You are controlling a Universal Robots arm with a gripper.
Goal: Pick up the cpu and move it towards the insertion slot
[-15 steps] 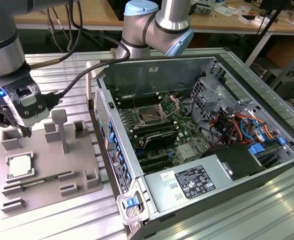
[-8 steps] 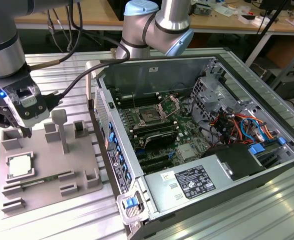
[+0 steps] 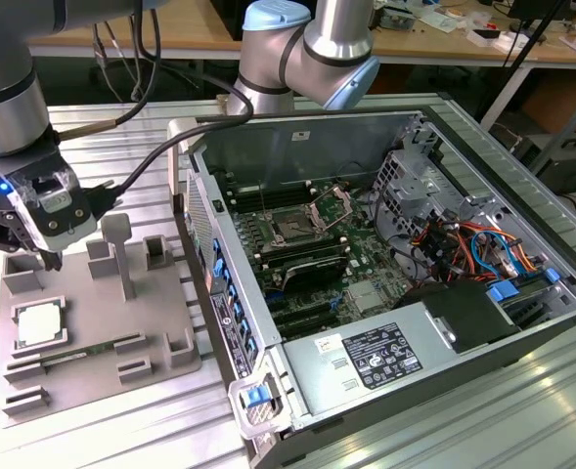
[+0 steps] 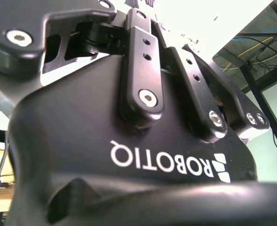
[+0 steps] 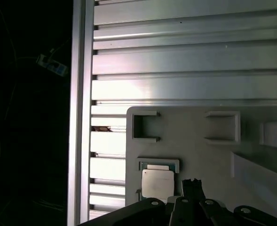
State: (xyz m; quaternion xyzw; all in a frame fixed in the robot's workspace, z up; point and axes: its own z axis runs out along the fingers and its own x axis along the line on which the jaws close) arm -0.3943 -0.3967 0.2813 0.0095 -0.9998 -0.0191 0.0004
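The cpu (image 3: 40, 324) is a small silvery square chip lying flat in a recess at the near left of the grey tray (image 3: 102, 315). My gripper (image 3: 53, 260) hangs just above the tray's far left corner, behind the cpu, shut with nothing in it. In the first wrist view its dark tip (image 5: 191, 184) stands right beside the cpu (image 5: 158, 182) on the tray (image 5: 190, 141), apart from the chip. The insertion slot (image 3: 292, 230), with its dark centre and raised silver bracket, sits on the green board inside the open computer case at the exterior view's middle.
Raised blocks and an upright post (image 3: 121, 256) stand on the tray beside the gripper. The case wall (image 3: 204, 244) rises between tray and slot. A power supply (image 3: 385, 357) and cable bundle (image 3: 464, 244) fill the case's right. The slatted table's edge (image 5: 77, 113) is close by.
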